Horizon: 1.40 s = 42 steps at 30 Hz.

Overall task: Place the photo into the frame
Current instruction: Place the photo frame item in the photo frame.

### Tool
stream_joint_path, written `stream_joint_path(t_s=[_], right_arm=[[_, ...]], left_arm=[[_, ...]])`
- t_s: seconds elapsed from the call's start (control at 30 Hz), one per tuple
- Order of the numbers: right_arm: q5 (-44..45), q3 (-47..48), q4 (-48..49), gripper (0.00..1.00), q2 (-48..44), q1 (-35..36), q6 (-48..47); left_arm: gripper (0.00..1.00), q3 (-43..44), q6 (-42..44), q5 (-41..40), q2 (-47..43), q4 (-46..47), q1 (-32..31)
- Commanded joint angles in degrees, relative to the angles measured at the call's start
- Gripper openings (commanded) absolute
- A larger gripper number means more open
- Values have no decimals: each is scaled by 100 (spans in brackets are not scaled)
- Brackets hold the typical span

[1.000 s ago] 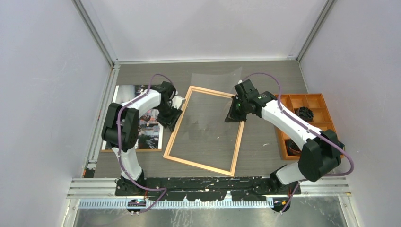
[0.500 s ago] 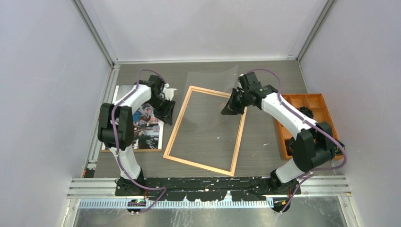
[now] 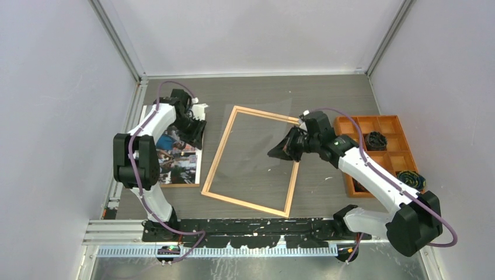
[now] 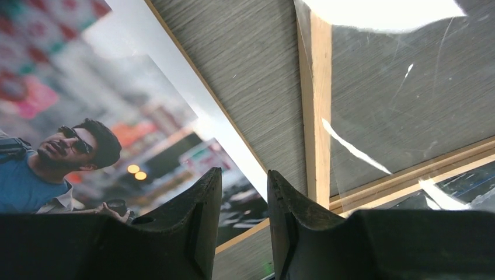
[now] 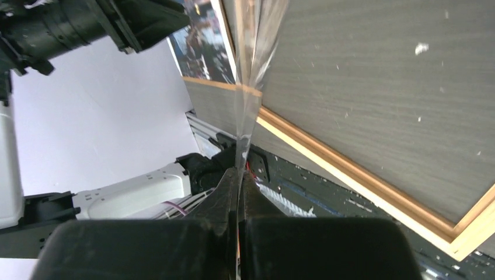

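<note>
The photo (image 3: 175, 166) lies flat at the left of the table, picture side up; its white margin and brown edge show in the left wrist view (image 4: 87, 116). The light-wood frame (image 3: 219, 154) lies at the middle. My left gripper (image 3: 195, 131) hovers over the photo's upper right edge, open by a narrow gap (image 4: 244, 175) with nothing between the fingers. My right gripper (image 3: 277, 153) is shut on the right edge of a clear sheet (image 3: 257, 125), held tilted up over the frame. That sheet (image 5: 251, 87) runs edge-on from the fingers (image 5: 239, 172).
An orange compartment tray (image 3: 388, 121) stands at the right with dark coiled items (image 3: 376, 140) in it. Grey walls close in the table on three sides. The arm bases and a black rail sit along the near edge.
My left gripper moved left from the frame's left rail to the photo's upper right edge and narrowed. My right gripper rose a little with the clear sheet.
</note>
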Motion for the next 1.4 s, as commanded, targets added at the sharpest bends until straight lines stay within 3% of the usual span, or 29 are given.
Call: stream_joint_path(t_s=[0.0, 0.33, 0.47, 0.57, 0.7, 0.9, 1.07, 1.37], right_arm=[[-74, -519, 817, 1, -373, 230, 875], [1045, -850, 513, 4, -578, 1194, 654], [1456, -1028, 348, 20, -476, 1384, 371], [1655, -1060, 165, 46, -332, 1381, 72], [1777, -1094, 162, 67, -64, 1385, -181], [2138, -803, -252, 87, 237, 1269, -672], [2275, -450, -408, 93, 538, 875, -1122], [1418, 654, 600, 99, 2428, -142, -1943]], left_arm=[[36, -124, 194, -188, -191, -20, -9], [37, -387, 292, -411, -189, 140, -11], [38, -436, 303, -473, -153, 193, -17], [38, -450, 308, -485, -98, 222, -25], [38, -490, 256, -510, -56, 271, -138], [38, -507, 216, -758, 26, 392, -412], [38, -530, 231, -956, 68, 467, -457], [37, -585, 254, -1134, 88, 532, -457]])
